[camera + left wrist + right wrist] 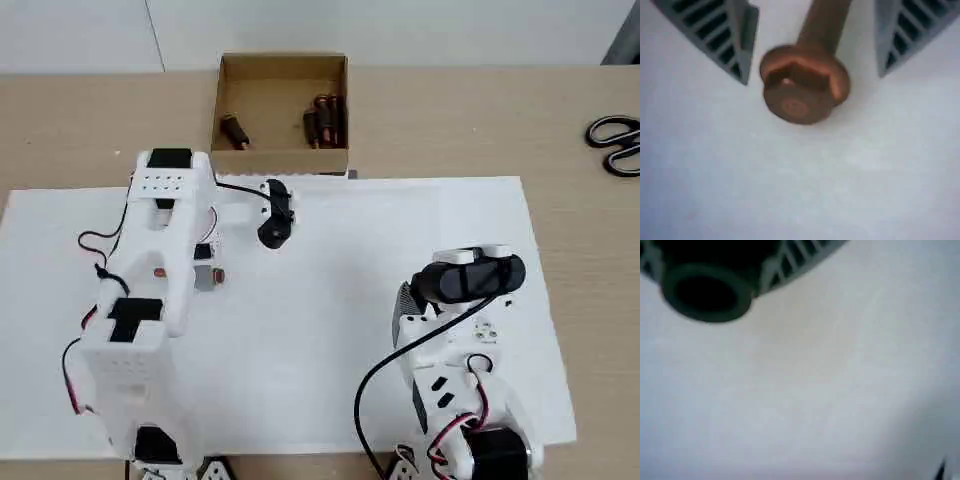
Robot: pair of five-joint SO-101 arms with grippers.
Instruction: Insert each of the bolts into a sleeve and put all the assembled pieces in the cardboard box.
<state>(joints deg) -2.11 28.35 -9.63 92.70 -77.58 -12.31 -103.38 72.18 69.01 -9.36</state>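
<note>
Here, the left hand (812, 71) is spread wide on either side of a brown bolt (802, 90).
The bolt lies on the white sheet (790, 190), its shank cut off at the frame's top. A dark sleeve (705, 295) sits against the right hand (787, 262); whether that hand grips it cannot be told. The cardboard box (285, 60), at top centre, holds assembled pieces (325, 120).

A wooden tabletop (450, 120) carries a white paper sheet (350, 260). On it a bolt (802, 90) lies between the left pincer's (812, 75) spread fingers (720, 35) (head toward the lens). Beyond the pincer sits the cardboard box (283, 160), with scissors (617, 143) well aside.
</note>
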